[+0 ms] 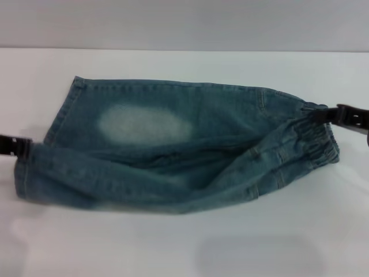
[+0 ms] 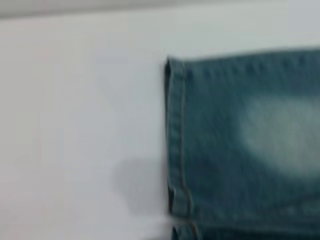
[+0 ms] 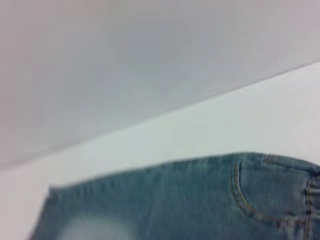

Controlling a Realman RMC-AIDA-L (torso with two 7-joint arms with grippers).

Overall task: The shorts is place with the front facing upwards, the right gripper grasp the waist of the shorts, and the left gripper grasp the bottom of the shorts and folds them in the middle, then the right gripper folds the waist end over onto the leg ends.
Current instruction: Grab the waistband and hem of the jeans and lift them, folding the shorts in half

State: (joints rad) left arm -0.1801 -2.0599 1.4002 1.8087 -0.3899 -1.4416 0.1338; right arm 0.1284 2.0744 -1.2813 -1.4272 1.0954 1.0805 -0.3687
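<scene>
The blue-green denim shorts [image 1: 173, 150] lie stretched across the white table [image 1: 184, 248], with the near half lifted and sagging between the two arms. One pale faded patch [image 1: 141, 124] faces up. My left gripper [image 1: 24, 147] is shut on the bottom of the shorts [image 1: 26, 173] at the left. At the right, my right gripper [image 1: 324, 113] is shut on the gathered waist of the shorts [image 1: 314, 144]. The left wrist view shows a stitched leg hem [image 2: 175, 140]. A curved pocket seam [image 3: 240, 195] appears in the right wrist view.
White tabletop surrounds the shorts on all sides. The table's far edge [image 1: 184, 49] meets a grey wall behind.
</scene>
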